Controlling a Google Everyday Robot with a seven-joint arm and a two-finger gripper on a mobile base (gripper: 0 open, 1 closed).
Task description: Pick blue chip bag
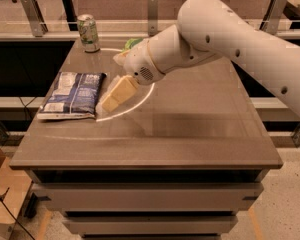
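Note:
The blue chip bag (pixel 72 95) lies flat near the left edge of the brown table (pixel 190 134). It is dark navy with pale patches and small print. My gripper (pixel 115 96) hangs at the end of the white arm (pixel 215 34), low over the table just right of the bag's right edge. It points down and to the left, toward the bag. It holds nothing that I can see. I cannot tell whether it touches the bag.
A green-and-silver drink can (pixel 88 32) stands at the table's back left. A green chip bag (pixel 132 43) lies at the back, mostly hidden behind the arm. Railings and posts run behind the table. The floor drops away on both sides.

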